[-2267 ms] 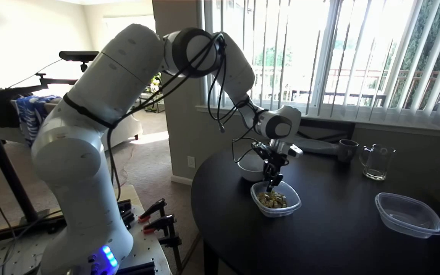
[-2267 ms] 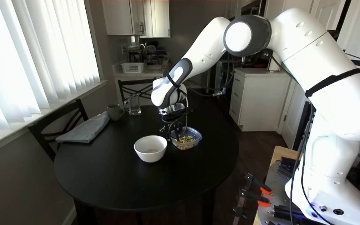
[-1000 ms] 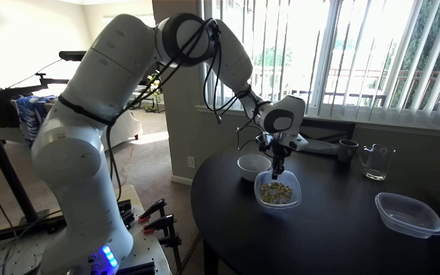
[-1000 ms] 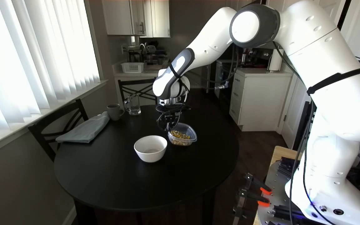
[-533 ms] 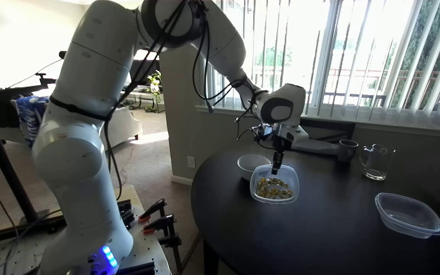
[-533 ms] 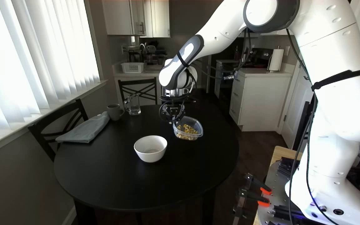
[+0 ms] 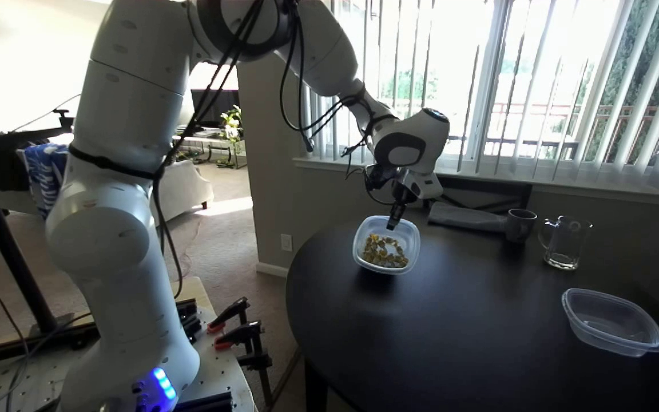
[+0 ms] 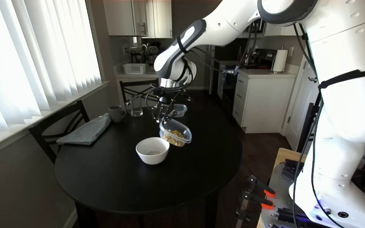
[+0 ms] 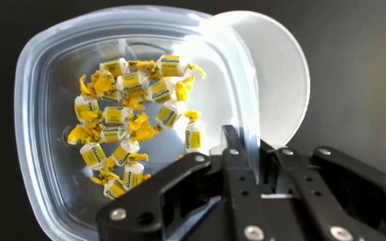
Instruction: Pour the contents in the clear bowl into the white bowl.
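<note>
Holding the clear bowl (image 9: pixel 25 100), hand (image 9: pixel 248 142) pinched on its edge | white bowl (image 9: pixel 285 80) lower, just past that edge | sweets (image 9: pixel 116 115) sit on the far side

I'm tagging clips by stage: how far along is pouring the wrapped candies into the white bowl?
Done: the pincer grips the clear container by one side, off the table.
In hand: the container, tilted, close to the white bowl, with the wrapped candies inside.
Left: the pour itself; no candies show in the visible part of the white bowl.
</note>
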`<state>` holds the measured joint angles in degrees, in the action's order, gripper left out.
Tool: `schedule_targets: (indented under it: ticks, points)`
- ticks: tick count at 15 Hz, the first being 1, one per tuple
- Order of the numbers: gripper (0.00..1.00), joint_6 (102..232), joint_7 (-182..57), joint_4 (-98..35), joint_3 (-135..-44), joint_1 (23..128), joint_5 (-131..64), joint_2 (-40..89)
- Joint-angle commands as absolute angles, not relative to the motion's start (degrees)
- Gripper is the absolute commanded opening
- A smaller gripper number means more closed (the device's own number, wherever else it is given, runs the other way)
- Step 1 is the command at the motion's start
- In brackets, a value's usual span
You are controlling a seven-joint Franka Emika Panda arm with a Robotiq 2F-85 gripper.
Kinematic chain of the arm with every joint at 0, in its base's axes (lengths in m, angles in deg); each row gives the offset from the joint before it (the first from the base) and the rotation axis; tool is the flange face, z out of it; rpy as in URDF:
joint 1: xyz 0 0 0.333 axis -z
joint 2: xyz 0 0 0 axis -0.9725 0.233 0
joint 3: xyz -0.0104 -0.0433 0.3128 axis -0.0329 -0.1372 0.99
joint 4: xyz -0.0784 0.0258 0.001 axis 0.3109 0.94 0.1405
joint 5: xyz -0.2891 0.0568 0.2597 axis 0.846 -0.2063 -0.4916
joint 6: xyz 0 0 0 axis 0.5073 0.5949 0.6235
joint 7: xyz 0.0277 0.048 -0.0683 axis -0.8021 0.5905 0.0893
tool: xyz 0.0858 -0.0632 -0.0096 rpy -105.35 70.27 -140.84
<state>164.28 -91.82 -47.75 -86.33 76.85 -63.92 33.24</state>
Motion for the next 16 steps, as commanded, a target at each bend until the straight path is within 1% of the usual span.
schedule_targets:
  ticks: [1,7,9,13,16]
  points:
    - [0.04,167.18,-86.72,-51.15,-83.48,78.46,-71.63,29.58]
    - [0.04,170.31,-73.61,-51.73,-80.52,78.01,-83.61,29.19]
    - [0.04,173.39,-67.70,-52.75,-79.21,77.59,-88.94,29.07]
    - [0.04,179.25,-51.34,-54.77,-75.88,77.69,-102.20,28.60]
    - [0.03,178.77,-38.82,-54.62,-74.77,78.17,-113.74,28.67]
